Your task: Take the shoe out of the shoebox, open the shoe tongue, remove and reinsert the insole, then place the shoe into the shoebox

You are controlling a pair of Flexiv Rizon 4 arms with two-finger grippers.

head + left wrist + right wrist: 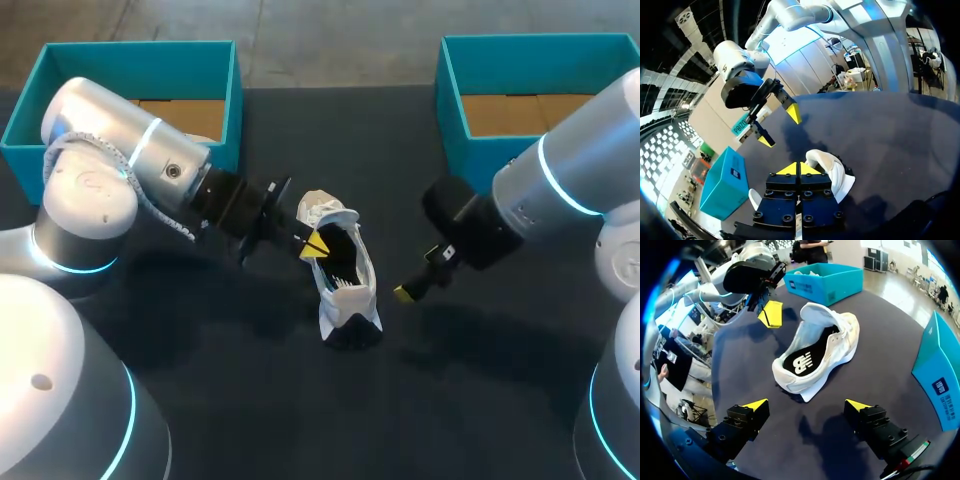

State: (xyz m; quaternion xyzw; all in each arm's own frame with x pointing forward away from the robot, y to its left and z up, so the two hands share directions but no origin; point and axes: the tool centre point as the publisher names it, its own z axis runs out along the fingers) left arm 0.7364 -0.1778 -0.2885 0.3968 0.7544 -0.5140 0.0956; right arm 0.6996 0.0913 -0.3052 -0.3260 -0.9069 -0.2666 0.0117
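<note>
A white shoe (341,268) rests on the dark table, its black insole (802,361) showing through the opening and its tongue (816,315) lifted. My left gripper (315,246) is shut, its yellow tips together in the air, clear of the rim of the shoe's opening with nothing seen between them. In the left wrist view the left gripper (800,168) sits just above the shoe (834,172). My right gripper (412,283) hangs open to the right of the shoe. From its own wrist the right gripper (806,405) has the shoe (815,352) a little ahead of its fingers, untouched.
A teal shoebox (232,95) stands at the back left and a second teal shoebox (450,95) at the back right. The left box (825,282) lies beyond the shoe in the right wrist view. Bare dark tabletop (300,400) spreads in front of the shoe.
</note>
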